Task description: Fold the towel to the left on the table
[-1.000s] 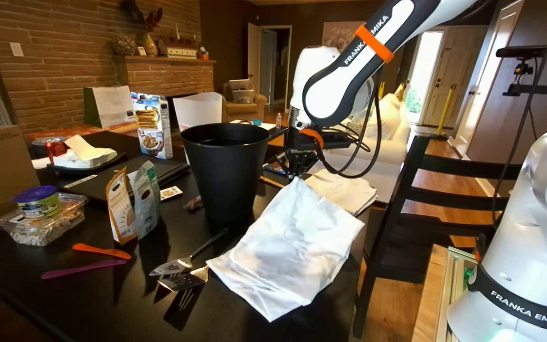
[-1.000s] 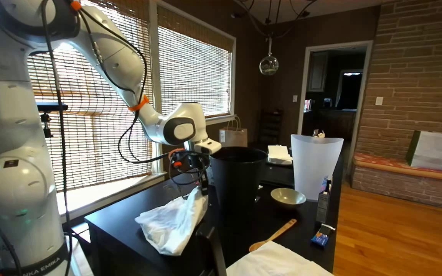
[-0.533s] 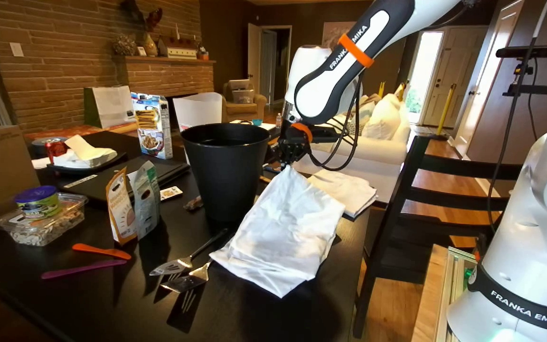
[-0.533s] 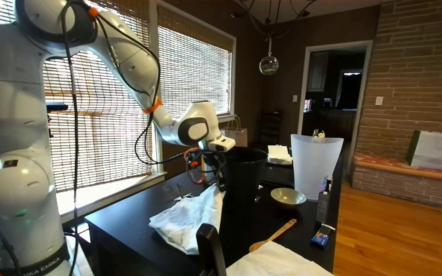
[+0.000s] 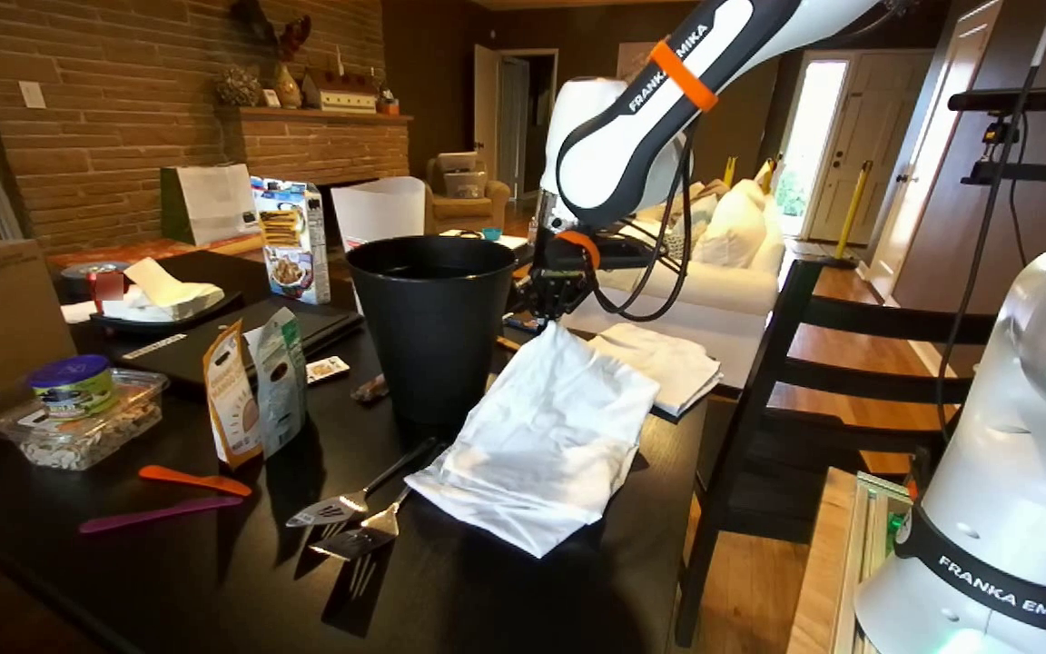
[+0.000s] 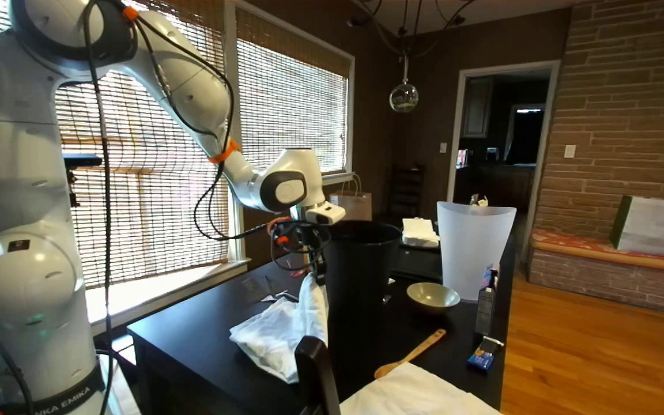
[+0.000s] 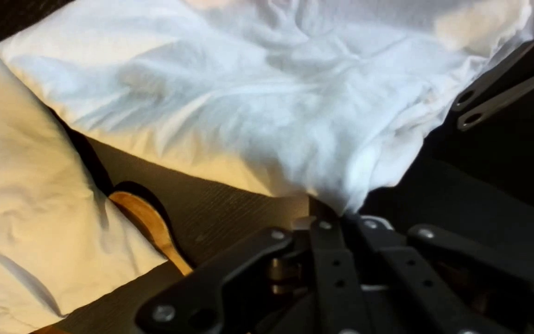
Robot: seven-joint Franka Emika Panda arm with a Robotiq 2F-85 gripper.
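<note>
1. One gripper point(image 7: 346, 219), fingers point(image 7: 334, 250) clamped on one towel point(image 7: 267, 102), which slopes below them onto one table point(image 6: 211, 311).
2. One bin point(image 5: 432, 336) (black) beside them; table shows between towel edge and one spoon point(image 7: 144, 215).

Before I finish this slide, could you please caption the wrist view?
Gripper pinching a wrinkled white towel, a wooden spoon and second cloth nearby.

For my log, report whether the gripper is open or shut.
The gripper is shut on the white towel: the wrist view shows its jaws close together where the towel bunches; in both exterior views it peaks there.
</note>
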